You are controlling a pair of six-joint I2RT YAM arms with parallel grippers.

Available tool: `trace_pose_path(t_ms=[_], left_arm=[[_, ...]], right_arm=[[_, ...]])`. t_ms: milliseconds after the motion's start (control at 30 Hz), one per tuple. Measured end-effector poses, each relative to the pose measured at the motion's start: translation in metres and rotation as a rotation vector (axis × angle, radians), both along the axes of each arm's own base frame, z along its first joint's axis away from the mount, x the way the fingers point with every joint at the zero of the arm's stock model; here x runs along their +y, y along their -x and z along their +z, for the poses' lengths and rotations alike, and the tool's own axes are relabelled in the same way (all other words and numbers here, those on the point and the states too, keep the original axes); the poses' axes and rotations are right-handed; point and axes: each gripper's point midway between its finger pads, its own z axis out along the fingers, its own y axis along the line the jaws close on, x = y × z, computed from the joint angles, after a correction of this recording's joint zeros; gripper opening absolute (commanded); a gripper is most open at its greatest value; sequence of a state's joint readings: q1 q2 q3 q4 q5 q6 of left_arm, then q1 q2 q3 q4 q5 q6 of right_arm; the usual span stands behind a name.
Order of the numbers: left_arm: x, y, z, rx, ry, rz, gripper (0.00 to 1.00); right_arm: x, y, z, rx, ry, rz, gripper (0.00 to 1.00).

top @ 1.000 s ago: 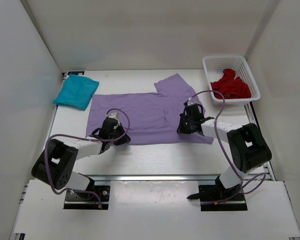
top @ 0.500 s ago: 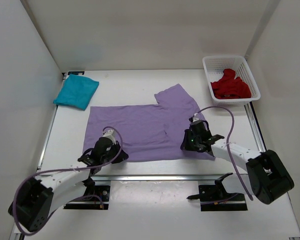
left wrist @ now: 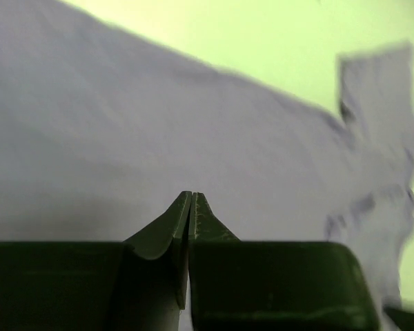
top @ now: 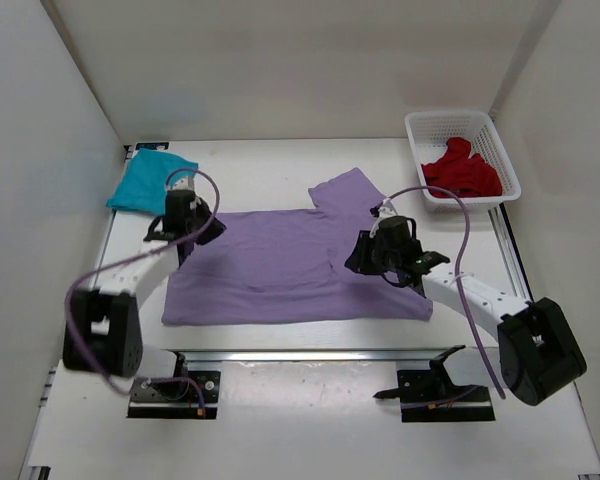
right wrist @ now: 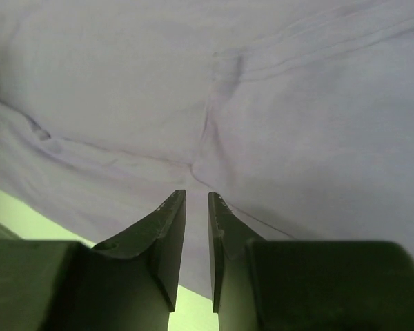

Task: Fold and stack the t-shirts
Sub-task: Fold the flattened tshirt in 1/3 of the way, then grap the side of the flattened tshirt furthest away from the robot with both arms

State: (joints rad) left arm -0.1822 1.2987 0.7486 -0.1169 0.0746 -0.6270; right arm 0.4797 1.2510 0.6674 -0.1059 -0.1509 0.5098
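Lavender shirt [top: 280, 265]: it is spread flat across the middle of the desk [top: 260, 170], one sleeve pointing to the far side. Compared with a second ago, its near hem has been drawn closer to the arms' bases.
Left gripper [top: 185, 215]: it has been swung from the shirt's near-left hem to the far-left corner, just beside the teal shirt. The jaws are pressed tip to tip, and no cloth is seen between them in the wrist view.
Right gripper [right wrist: 196, 196]: the jaws, shut a moment ago, are now parted by a narrow gap. The purple cloth lies beyond the tips, not between them.
Teal shirt [top: 150, 183]: it is already folded and lies at the far-left corner of the desk.
Red shirt [top: 463, 172]: it is crumpled in the white basket [top: 445, 114] and not yet handled.
Meaning for the task: the straightening pull is judged finished and the cloth released. A first fold of the lavender shirt is probably next, so fresh grips on its edges are needed.
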Motion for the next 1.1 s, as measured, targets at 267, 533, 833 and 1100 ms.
trace_pose_path(t_ms=[267,533,833,1100], left_arm=[[0.078,-0.094,-0.058,0.174,-0.105,0.175,0.26],[0.151,-0.127,-0.075,0.228,-0.206,0.3,0.39],[0.155,-0.122,-0.097,0.292,-0.232,0.294,0.48],[0.153,-0.126,-0.098,0.29,-0.23,0.292,0.29]], right_arm=[[0.013,0.036,-0.041,0.092,-0.019,0.113,0.18],[0.017,0.04,-0.043,0.078,-0.067,0.15,0.17],[0.014,0.04,-0.047,0.088,-0.083,0.155,0.17],[0.015,0.04,-0.05,0.097,-0.087,0.162,0.16]])
